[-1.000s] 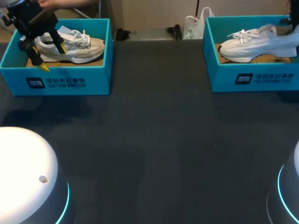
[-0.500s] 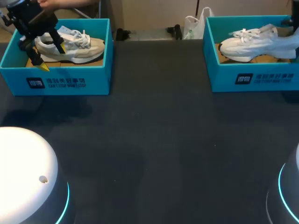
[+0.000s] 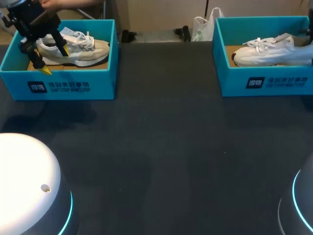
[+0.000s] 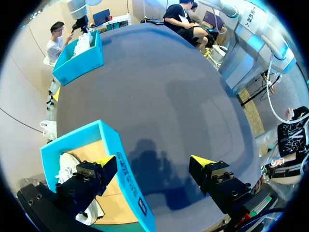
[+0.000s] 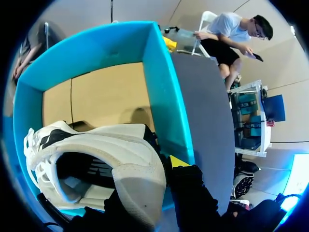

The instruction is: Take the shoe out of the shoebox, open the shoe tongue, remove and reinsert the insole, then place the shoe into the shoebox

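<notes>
- Two white arm bases sit nearest us at the near corners of the dark table (image 3: pixel 161 147): our left arm's base (image 3: pixel 27 176) and our right arm's base (image 3: pixel 304 205).
- Past the table's bare middle, two teal boxes stand well apart. The left shoebox (image 3: pixel 58 81) is at the far left and the right shoebox (image 3: pixel 264 81) at the far right.
- Our left gripper (image 4: pixel 153 162) hangs at the left shoebox's near wall with its fingers spread wide, holding nothing. One yellow tip is inside the box and the other is out over the table, so the wall runs between them.
- The beige shoe (image 3: pixel 73 49) lies on its sole in the left shoebox, its toe toward the table's middle and its heel at the end where our left gripper hangs.
- The white shoe (image 3: pixel 271 53) hangs from our right gripper, being lowered into the right shoebox, toe toward the middle and heel at the box's outer end.
- Our right gripper (image 5: pixel 152 174) is clamped on the white shoe's heel. One yellow tip shows against the heel's outer side, while the shoe mostly hides the other finger.
</notes>
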You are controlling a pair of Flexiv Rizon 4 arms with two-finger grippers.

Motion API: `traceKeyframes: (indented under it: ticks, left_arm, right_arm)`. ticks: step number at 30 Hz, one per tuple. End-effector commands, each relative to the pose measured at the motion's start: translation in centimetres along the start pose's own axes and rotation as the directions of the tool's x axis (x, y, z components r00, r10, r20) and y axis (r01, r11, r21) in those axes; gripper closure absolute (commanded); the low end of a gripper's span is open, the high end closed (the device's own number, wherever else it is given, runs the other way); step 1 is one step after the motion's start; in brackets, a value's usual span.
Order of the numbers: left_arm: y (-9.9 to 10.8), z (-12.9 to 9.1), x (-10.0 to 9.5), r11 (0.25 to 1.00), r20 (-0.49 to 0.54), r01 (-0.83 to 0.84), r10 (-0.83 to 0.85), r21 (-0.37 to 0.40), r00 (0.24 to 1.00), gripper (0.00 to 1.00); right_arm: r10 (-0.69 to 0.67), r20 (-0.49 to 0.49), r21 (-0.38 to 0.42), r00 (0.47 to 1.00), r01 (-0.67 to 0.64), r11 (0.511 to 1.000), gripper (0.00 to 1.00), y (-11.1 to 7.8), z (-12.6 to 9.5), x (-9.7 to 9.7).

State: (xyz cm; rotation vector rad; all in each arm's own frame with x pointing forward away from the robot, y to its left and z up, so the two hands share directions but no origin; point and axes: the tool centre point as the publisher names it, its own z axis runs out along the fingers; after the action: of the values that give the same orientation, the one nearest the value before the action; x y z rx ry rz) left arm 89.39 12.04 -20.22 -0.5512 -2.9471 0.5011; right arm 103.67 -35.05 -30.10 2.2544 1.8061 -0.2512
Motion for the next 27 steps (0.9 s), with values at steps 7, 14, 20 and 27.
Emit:
traceKeyframes:
  ticks: [7,14,20,27]
  left_arm:
    - [0.0,0.0,0.1,1.0,0.001,-0.001,0.001,-0.003,1.0,0.0]
    - [0.0,0.0,0.1,1.0,0.001,-0.001,0.001,-0.003,1.0,0.0]
    - [0.0,0.0,0.1,1.0,0.001,-0.001,0.001,-0.003,1.0,0.0]
    - [0.0,0.0,0.1,1.0,0.001,-0.001,0.001,-0.003,1.0,0.0]
  right_arm:
    - [0.0,-0.017,-0.019,1.0,0.0,1.0,1.0,-2.3,1.6,-0.3]
    - [-0.001,-0.03,-0.016,1.0,0.001,1.0,1.0,-3.2,2.4,0.0]
    - [-0.009,-0.037,-0.027,0.999,0.008,1.0,1.0,-2.9,3.0,0.9]
    - [-0.024,-0.03,-0.022,0.999,0.023,0.999,1.0,-3.1,4.4,1.6]
